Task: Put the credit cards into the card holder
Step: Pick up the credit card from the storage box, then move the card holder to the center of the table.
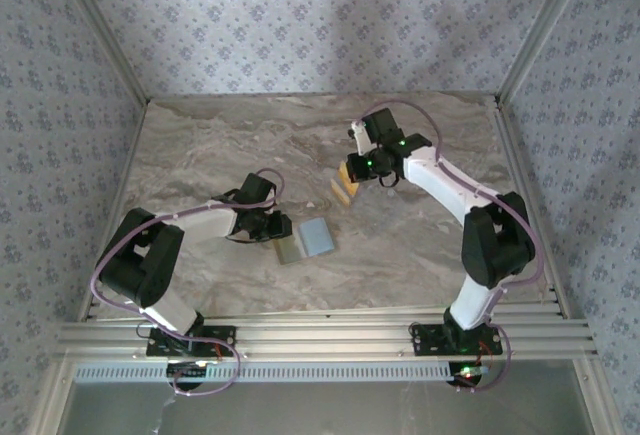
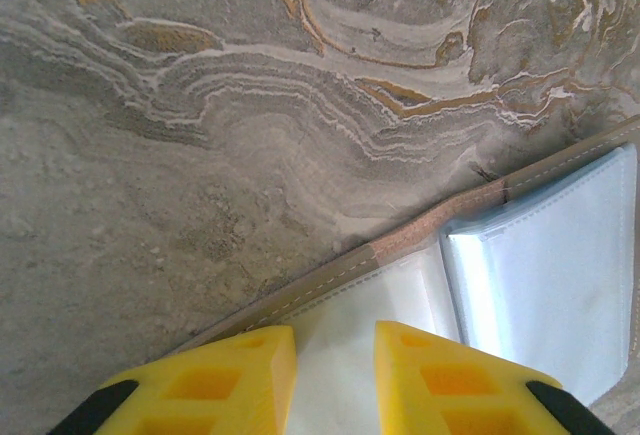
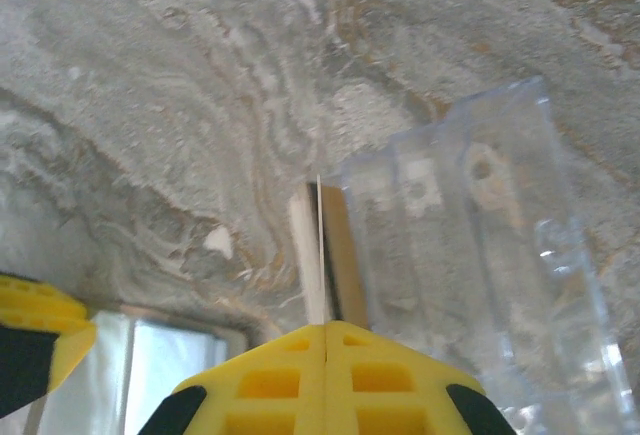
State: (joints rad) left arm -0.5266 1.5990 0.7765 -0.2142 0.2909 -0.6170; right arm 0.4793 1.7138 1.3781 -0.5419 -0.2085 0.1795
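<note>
At the middle of the table (image 1: 200, 145), the step in hand seems to be the bringing of one credit card (image 3: 319, 240) toward the card holder (image 1: 312, 239). The right gripper (image 3: 325, 327) has its jaws closed on this card, which shows edge-on as a thin pale line rising from between the fingers. Just to the right of it is a clear plastic stand (image 3: 480, 285). A tan strip beside the held card may be another card, but this cannot be told for sure.

The card holder lies open and flat, nearer than the right gripper and to its left, a little apart from it. The left gripper (image 2: 335, 350) is at the holder's left leaf, its jaws partly apart with the pale inner sheet showing between them. Whether it presses the leaf or only hovers over it cannot be told.

The holder has a tan stitched border and glossy, pale blue-gray pockets. The next move probably calls for lowering the card until it is nearly flat, lining its edge with a pocket mouth, and sliding it in while the holder is held in place.
</note>
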